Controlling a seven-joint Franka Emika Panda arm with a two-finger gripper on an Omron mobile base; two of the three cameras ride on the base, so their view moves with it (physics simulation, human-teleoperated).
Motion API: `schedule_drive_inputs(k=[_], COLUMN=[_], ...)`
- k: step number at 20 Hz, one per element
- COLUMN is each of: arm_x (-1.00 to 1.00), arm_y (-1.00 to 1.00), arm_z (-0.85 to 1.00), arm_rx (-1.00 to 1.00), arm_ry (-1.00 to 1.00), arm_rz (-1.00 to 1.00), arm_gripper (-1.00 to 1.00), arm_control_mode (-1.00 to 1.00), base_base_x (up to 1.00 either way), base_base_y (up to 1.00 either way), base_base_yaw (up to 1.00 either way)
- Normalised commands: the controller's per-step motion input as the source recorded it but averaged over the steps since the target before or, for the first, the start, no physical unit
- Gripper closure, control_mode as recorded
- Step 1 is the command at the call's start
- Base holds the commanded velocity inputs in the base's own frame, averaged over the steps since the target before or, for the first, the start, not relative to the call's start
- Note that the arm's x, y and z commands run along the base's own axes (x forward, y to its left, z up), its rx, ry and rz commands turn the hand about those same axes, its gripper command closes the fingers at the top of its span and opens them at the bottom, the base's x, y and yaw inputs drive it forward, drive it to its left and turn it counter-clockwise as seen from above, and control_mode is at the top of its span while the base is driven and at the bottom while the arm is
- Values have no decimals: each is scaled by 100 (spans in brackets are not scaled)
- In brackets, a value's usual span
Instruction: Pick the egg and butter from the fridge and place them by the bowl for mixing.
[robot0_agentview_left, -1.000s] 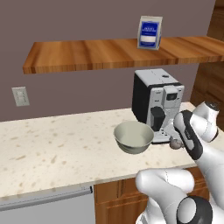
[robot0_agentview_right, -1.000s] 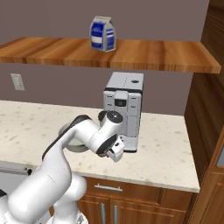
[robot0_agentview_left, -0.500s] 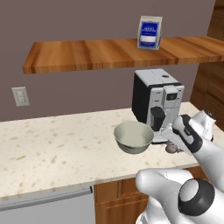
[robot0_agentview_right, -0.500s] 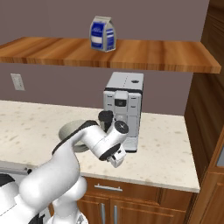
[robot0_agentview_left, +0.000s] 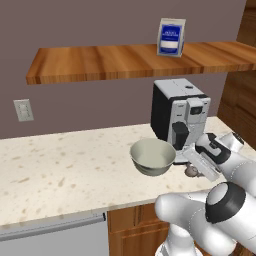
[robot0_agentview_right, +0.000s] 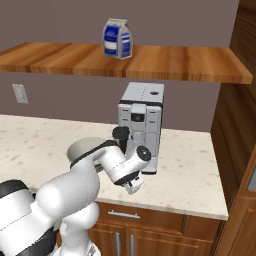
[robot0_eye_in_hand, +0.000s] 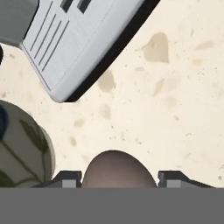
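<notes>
Where the counter (robot0_agentview_left: 60, 165) runs along the wall, a pale speckled stone top is recorded, with wooden cabinet fronts (robot0_agentview_right: 165, 227) below it and a grey appliance front (robot0_agentview_left: 55, 237) under its left part. The wall (robot0_agentview_left: 75, 25) behind is a flat mauve-grey and carries a white outlet plate (robot0_agentview_left: 22, 110). A long wooden shelf (robot0_agentview_left: 115, 60) is fixed above the counter; a blue-and-white carton (robot0_agentview_left: 171, 37) stands upright on it. Tall wooden cabinetry (robot0_agentview_right: 240, 120) closes the room at the right.

A silver and black coffee machine (robot0_agentview_left: 177, 112) is set at the back of the counter. The bowl (robot0_agentview_left: 152, 156) stands just in front of it and slightly to its left, upright.

The gripper (robot0_agentview_left: 192, 167) is held low over the counter, just right of the bowl and in front of the machine. The egg (robot0_eye_in_hand: 118, 168) is seen in the hand view between the two fingertips (robot0_eye_in_hand: 65, 178), grasped; it shows as a small brownish ball (robot0_agentview_left: 191, 171) at the gripper's end in the left base view. Whether the egg touches the counter cannot be told. In the hand view the bowl's rim lies at the left edge, near the egg, and the machine's base at the top.
</notes>
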Motion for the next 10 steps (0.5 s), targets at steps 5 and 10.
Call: schedule_drive_inputs(k=[5,10], arm_x=[14,13], arm_y=[14,15], arm_z=[-12,-6], arm_rx=[5,1], arm_ry=[-1,-6], arm_rz=[-6,-7], arm_gripper=[100,100], arm_control_mode=[-100,-100], base_base_x=[0,0], base_base_y=[0,0], base_base_yaw=[0,0])
